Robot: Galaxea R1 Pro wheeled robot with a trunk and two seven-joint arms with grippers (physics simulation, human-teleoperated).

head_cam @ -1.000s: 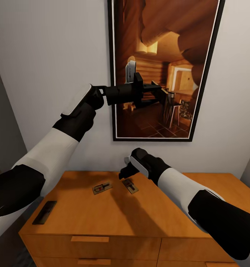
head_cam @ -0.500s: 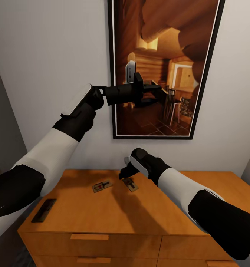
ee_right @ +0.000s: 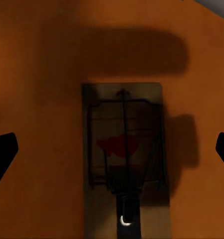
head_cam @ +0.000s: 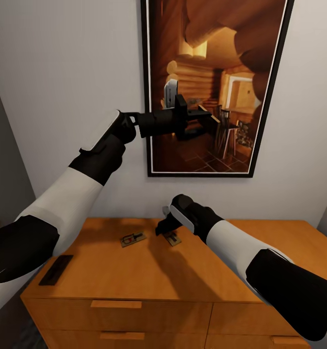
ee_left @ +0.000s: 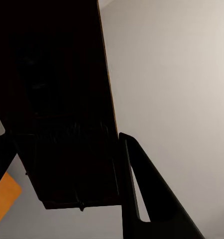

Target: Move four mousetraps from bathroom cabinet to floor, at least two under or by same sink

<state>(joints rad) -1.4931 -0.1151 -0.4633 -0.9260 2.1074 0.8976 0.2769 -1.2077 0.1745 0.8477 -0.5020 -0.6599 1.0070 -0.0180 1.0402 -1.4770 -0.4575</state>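
The left hand [head_cam: 213, 118], raised in front of the dark-framed log-cabin picture [head_cam: 214, 89] on the white wall, grips a flat dark rectangular mousetrap [ee_left: 74, 174] between its fingers. The right hand [head_cam: 162, 227] hovers with fingers spread wide directly over a second flat mousetrap with a red patch [ee_right: 124, 162], near the back edge of the orange-brown wooden cabinet [head_cam: 134, 286]. A third mousetrap [head_cam: 133, 238] lies just beside it, a fourth [head_cam: 56, 269] rests by the cabinet top's left edge, and the middle and front stand bare.

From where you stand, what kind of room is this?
Probably a furnished room in a home; which room I cannot tell. A low wooden cabinet with drawer fronts stands against a plain wall, a framed picture of a log-cabin interior hangs above it, and small mousetraps lie on top.
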